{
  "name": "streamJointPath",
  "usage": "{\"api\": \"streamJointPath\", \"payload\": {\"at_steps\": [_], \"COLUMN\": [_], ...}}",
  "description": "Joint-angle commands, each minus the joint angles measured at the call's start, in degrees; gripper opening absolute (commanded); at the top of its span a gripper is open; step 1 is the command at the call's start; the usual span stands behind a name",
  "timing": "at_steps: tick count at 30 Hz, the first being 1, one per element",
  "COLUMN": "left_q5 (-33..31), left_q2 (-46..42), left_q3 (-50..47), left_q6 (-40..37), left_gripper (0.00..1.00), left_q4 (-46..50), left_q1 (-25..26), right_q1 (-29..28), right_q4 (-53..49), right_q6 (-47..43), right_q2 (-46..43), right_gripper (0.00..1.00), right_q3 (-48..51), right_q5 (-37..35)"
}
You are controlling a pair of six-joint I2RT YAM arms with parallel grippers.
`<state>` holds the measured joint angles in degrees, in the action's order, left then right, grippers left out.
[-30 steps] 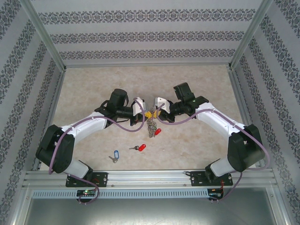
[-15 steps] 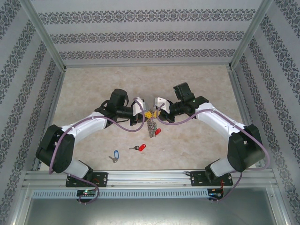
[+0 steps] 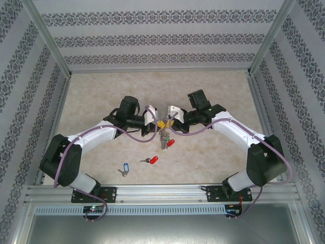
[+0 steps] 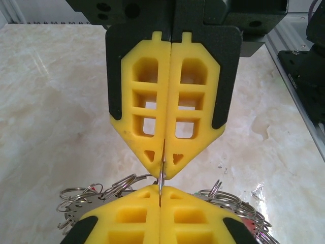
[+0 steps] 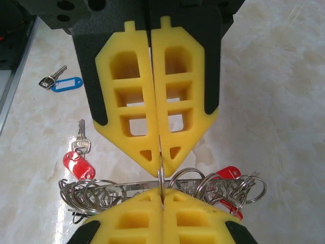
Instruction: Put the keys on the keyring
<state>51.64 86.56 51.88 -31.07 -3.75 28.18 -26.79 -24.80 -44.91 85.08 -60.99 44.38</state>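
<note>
Over the middle of the table my left gripper (image 3: 158, 125) and right gripper (image 3: 168, 121) meet tip to tip. Each is shut on the same thin wire ring (image 4: 161, 175) of the keyring (image 3: 163, 138), which hangs below them as a bunch of small rings and keys. The right wrist view shows my right gripper (image 5: 162, 192) at the top, the left gripper (image 5: 160, 170) facing it and the keyring (image 5: 127, 189) behind. Two loose keys lie on the table: the red-tagged one (image 3: 151, 160) (image 5: 78, 165) and the blue-tagged one (image 3: 124, 169) (image 5: 66, 84).
A red tag (image 3: 171, 143) (image 5: 228, 175) hangs on the keyring bunch. Metal rails (image 3: 162, 192) run along the table's near edge, and patterned walls (image 3: 162, 40) close in the other three sides. The marble tabletop (image 3: 213, 152) lies open around the arms.
</note>
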Motion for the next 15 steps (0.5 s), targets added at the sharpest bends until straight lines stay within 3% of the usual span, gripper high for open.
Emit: {"api": "streamJointPath", "payload": {"at_steps": [1,6,11,15], "left_q5": [1.5,1.5,-1.0,-3.3], "left_q2": [0.4,0.3,-0.6,-1.4], "left_q3": [1.1,1.1,-0.1,-1.7], "left_q6": [-0.2,-0.2,1.8,7.1], "left_gripper": [0.11,0.0,0.0,0.0], "left_q4": [0.0,-0.3,-2.7,-8.1], "left_q1": [0.5,0.5,0.5,-0.1], "right_q1": [-0.7,-0.6,-0.6,-0.1], "right_q4": [1.1,1.0,0.8,2.9], "right_q6": [0.6,0.7,1.7,5.1], "right_q2": [-1.4,-1.4,-2.0,-4.7], "right_gripper": [0.0,0.0,0.01,0.28], "right_q3": [-0.9,-0.9,-0.8,0.6], "right_q5": [1.8,1.5,0.7,0.2]}}
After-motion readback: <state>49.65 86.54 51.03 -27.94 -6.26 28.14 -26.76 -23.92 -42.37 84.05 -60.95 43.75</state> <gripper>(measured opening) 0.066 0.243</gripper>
